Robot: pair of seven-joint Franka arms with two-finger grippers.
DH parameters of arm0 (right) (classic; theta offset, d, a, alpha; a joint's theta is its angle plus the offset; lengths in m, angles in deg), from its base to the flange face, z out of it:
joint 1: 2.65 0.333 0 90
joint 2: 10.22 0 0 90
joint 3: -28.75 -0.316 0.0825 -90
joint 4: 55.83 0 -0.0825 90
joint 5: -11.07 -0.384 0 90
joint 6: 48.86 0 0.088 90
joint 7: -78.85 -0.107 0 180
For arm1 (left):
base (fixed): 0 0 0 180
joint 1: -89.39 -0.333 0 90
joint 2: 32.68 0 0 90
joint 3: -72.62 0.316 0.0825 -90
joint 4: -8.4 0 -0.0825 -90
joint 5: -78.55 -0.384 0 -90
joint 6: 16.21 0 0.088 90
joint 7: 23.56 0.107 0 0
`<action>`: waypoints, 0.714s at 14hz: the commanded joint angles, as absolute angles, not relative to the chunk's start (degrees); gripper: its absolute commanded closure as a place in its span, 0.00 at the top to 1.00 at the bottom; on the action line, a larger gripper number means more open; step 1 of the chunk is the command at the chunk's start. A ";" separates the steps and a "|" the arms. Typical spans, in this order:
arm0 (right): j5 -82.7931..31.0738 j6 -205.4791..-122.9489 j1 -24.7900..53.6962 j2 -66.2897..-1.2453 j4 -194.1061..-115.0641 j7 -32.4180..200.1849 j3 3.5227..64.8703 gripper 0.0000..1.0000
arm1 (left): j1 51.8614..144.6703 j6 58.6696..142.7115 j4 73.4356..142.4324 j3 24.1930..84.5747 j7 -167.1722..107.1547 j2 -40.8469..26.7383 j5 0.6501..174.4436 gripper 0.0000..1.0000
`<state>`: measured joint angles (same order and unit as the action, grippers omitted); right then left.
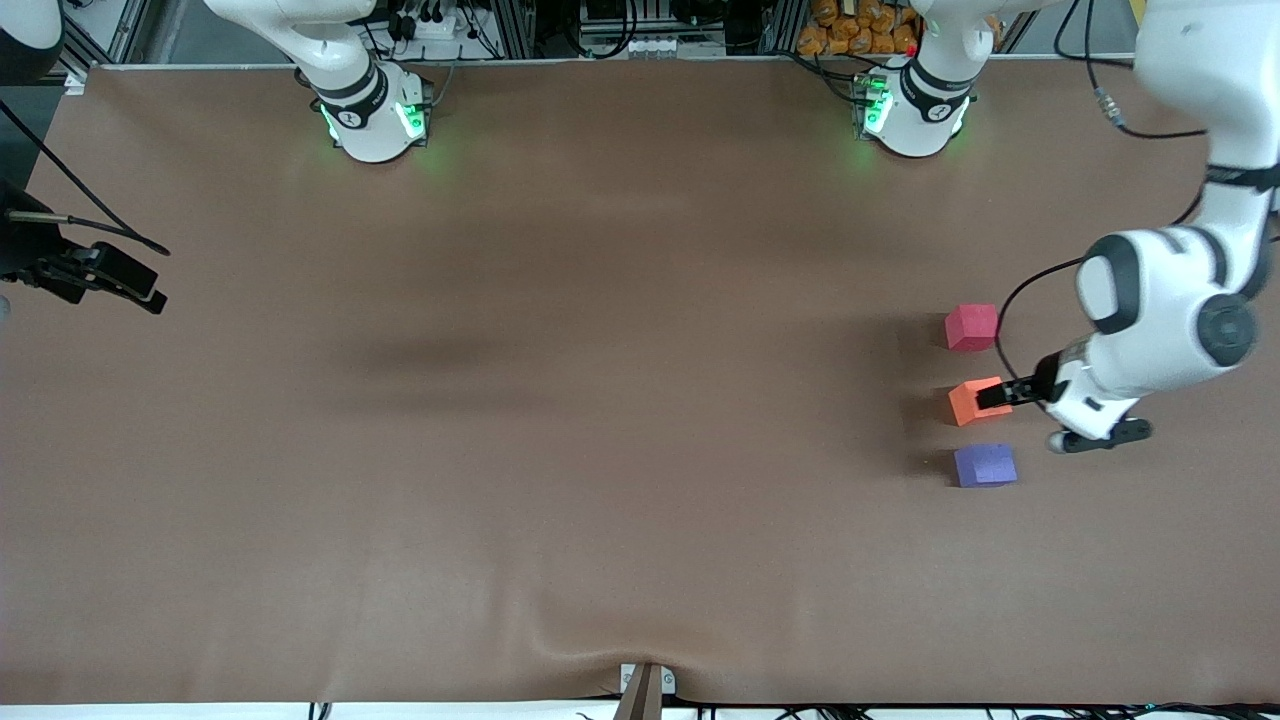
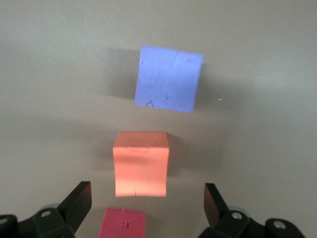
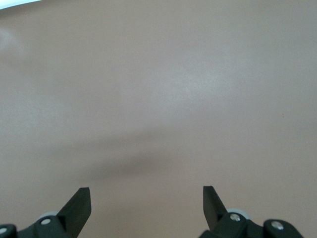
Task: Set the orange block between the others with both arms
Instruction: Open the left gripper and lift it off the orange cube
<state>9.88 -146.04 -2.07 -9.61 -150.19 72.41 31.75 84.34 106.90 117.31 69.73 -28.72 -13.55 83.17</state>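
Observation:
Three small foam cubes stand in a row at the left arm's end of the table. The red-pink block (image 1: pixel 971 327) is farthest from the front camera and the purple block (image 1: pixel 985 466) is nearest. Between them, apart from both, rests the orange block (image 1: pixel 966 405). My left gripper (image 1: pixel 1000 395) hovers just over the orange block, open, touching nothing. In the left wrist view the orange block (image 2: pixel 141 163) lies on the table between the purple block (image 2: pixel 169 78) and the red-pink block (image 2: pixel 123 224), with the left gripper (image 2: pixel 147 201) spread wide. My right gripper (image 1: pixel 130 280) waits open over bare table at the right arm's end; the right wrist view shows the right gripper (image 3: pixel 147 198) holding nothing.
The brown table cover (image 1: pixel 600 400) has a wrinkle near a metal bracket (image 1: pixel 645 685) at its front edge. The two green-lit arm bases (image 1: pixel 375 115) (image 1: pixel 910 110) stand along the back edge. The left arm's bulky wrist (image 1: pixel 1170 310) hangs beside the blocks.

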 commanded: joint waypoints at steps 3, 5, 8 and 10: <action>9.75 -145.89 -2.38 -9.16 -150.57 72.79 31.74 1.00 | 83.86 90.69 102.29 69.54 -28.05 -14.83 81.54 1.00; 9.76 -145.19 -2.21 -8.81 -150.66 72.87 31.74 1.00 | 83.68 87.51 99.20 69.98 -26.73 -14.92 80.67 1.00; 12.03 -143.88 -1.33 -8.72 -150.57 72.88 31.47 1.00 | 84.21 83.74 97.78 69.28 -25.93 -19.03 76.62 1.00; 13.18 -142.20 -0.36 -8.46 -150.57 72.87 31.47 1.00 | 84.29 81.71 97.69 67.36 -25.76 -23.78 76.53 1.00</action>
